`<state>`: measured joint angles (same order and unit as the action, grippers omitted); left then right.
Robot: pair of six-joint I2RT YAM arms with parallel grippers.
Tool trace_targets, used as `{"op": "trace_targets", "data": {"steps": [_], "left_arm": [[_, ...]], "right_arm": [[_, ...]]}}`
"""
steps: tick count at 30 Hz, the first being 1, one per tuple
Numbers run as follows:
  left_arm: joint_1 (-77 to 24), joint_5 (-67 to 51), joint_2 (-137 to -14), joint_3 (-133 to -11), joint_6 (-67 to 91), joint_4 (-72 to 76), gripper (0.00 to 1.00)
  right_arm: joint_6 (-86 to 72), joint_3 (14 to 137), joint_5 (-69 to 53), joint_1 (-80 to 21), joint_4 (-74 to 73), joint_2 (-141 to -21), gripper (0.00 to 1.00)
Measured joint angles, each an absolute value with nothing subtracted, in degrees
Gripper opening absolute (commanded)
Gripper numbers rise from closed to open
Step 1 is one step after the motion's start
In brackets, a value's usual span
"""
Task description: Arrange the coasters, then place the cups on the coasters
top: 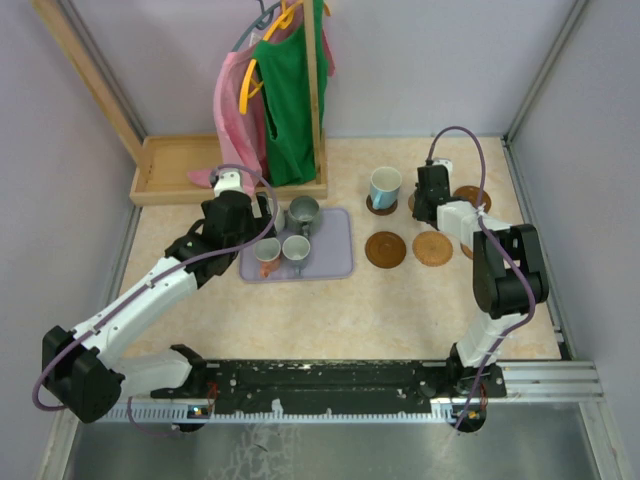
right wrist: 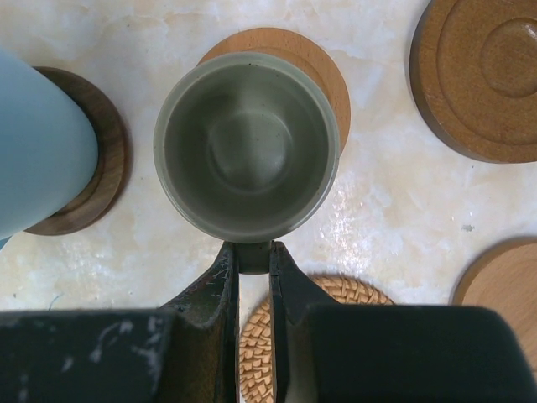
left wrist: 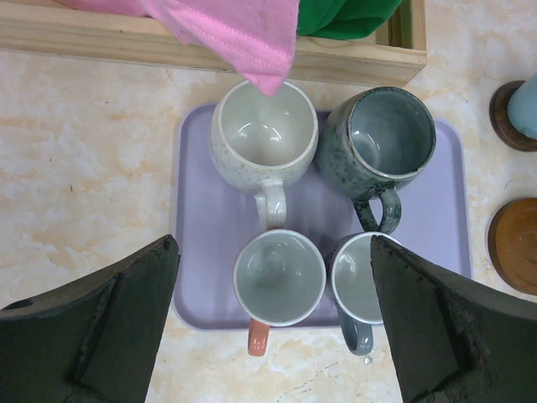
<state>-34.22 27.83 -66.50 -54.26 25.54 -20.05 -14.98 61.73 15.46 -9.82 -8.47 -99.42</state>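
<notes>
Four cups stand on the lavender tray [left wrist: 201,252]: a speckled white one [left wrist: 264,130], a dark green one [left wrist: 388,134], one with an orange handle [left wrist: 278,277] and one with a grey-blue handle [left wrist: 357,285]. My left gripper [left wrist: 273,252] hangs open above the front pair. My right gripper [right wrist: 253,256] is shut on the handle of a grey-green cup [right wrist: 247,143], which sits over a light brown coaster [right wrist: 323,63], slightly off its centre. The white and light blue cup [right wrist: 33,143] stands on a dark coaster [right wrist: 101,159]. More coasters lie around: [right wrist: 482,75], [right wrist: 503,285], and a woven one [right wrist: 344,298].
A wooden stand [top: 170,170] with pink and green clothes [top: 290,90] hanging over it fills the back left, right behind the tray. A pink cloth corner [left wrist: 252,42] dangles over the speckled cup. Enclosure walls close in both sides.
</notes>
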Motion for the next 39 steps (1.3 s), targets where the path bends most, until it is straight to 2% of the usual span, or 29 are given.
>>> {"op": "trace_targets", "data": {"steps": [32,39], "left_arm": [[-32.95,27.77,-66.52,-54.26,25.21,-20.62,1.0],[-32.84,27.55,-66.52,-54.26,25.21,-20.62,1.0]], "right_arm": [[-15.64,63.88,15.2,-8.36,-7.46,-102.83,0.0],[-16.05,63.88,15.27,-8.36,-7.55,-102.83,0.14]]}}
